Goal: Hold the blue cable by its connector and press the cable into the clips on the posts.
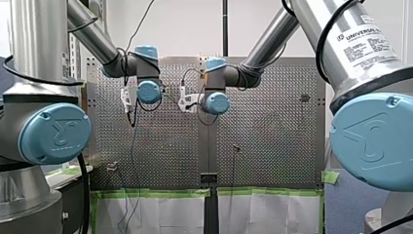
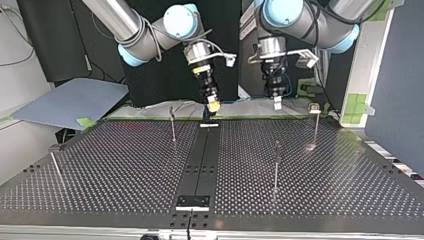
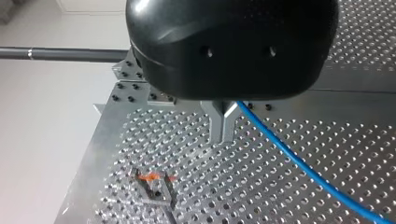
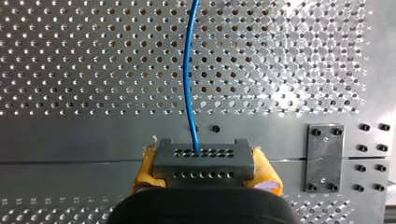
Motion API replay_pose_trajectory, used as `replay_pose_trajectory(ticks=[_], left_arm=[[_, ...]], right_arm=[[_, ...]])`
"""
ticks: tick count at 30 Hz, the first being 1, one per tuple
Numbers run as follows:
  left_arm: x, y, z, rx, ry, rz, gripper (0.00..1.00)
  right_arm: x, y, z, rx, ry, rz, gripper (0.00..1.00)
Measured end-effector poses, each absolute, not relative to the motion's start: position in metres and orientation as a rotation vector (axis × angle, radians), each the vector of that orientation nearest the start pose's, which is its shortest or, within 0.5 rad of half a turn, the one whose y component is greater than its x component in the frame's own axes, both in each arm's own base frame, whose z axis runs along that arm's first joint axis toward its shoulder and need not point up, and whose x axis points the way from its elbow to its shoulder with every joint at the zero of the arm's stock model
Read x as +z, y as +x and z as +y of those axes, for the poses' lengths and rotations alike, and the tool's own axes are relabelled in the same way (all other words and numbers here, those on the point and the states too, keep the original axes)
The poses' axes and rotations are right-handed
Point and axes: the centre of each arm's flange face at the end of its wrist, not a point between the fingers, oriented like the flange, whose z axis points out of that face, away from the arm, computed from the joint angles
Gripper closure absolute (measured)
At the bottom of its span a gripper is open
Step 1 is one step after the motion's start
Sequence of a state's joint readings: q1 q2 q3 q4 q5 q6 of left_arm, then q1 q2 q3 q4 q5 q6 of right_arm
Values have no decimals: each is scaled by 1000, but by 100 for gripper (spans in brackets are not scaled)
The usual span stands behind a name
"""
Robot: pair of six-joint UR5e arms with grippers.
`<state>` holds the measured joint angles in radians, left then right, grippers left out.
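Right gripper: jaws are clamping the grey connector, blue cable leading ahead | left gripper: jaws are pinching narrow on that cable.

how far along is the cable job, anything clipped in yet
Done: my right claw, yellow-padded, is clamped on the grey perforated connector block, with the thin blue cable leading out of it. In hand: the cable runs past the shut metal fingers of my left claw; a grip there is unclear. Left: all the clipping. No thin metal post in the top view carries cable.
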<state>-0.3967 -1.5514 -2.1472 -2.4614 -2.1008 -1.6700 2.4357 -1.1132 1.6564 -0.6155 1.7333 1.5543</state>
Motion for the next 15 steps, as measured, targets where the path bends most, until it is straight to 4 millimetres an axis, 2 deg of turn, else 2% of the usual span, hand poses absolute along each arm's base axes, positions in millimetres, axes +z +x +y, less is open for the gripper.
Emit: replay_pose_trajectory(ticks=[6, 12, 15], left_arm=[[278, 365, -230, -38, -230, 1510, 100], [287, 367, -216, -80, -258, 1525, 100], [282, 369, -211, -89, -266, 1555, 100]], right_arm=[[264, 563, -324, 1772, 1619, -751, 100], [278, 570, -327, 1790, 1601, -744, 100], [282, 575, -326, 1797, 1603, -739, 100]])
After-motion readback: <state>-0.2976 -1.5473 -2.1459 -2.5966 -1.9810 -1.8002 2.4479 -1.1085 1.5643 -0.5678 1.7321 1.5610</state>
